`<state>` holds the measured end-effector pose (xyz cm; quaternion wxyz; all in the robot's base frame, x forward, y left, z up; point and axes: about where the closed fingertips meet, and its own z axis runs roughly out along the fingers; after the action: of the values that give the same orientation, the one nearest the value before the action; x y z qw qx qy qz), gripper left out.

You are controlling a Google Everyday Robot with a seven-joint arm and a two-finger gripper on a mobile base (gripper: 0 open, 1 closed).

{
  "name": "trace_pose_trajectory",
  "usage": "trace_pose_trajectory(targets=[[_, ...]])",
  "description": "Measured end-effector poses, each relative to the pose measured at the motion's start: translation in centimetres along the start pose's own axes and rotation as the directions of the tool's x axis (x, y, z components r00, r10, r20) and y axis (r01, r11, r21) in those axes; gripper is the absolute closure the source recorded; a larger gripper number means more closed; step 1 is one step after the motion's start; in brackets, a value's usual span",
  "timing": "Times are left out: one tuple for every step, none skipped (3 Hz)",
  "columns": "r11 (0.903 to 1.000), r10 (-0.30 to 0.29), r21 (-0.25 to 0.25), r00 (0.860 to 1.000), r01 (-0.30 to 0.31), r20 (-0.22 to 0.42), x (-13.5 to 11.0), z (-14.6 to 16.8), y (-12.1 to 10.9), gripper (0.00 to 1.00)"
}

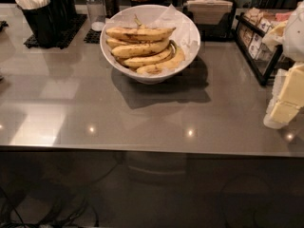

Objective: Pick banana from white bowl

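Observation:
The white bowl (142,75) stands at the back middle of the grey counter, lined with crumpled white paper. It holds several bananas. The banana (140,33) lies on top of the pile, long and nearly straight, with dark brown streaks and its stem pointing right. Curvier yellow bananas (142,49) lie beneath and in front of it. My gripper (285,101) shows at the right edge of the camera view as pale yellow and white parts. It hangs above the counter, well to the right of the bowl and apart from it. It holds nothing that I can see.
Black cups of white utensils (40,13) stand at the back left. Salt and pepper shakers (97,6) stand behind the bowl. A napkin holder (209,8) is at the back right. A black wire rack of packets (259,37) stands at the right. The counter's front edge (142,149) runs across.

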<state>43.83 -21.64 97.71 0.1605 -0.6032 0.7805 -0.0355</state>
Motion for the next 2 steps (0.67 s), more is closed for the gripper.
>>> trace_pose_trajectory(targets=[[1.0, -0.004, 0.005, 1.0, 0.004, 0.013, -0.4, -0.1, -0.5, 0.0], [0.9987, -0.05, -0.009, 0.996, 0.051, 0.077, -2.3, -0.2, -2.7, 0.0]])
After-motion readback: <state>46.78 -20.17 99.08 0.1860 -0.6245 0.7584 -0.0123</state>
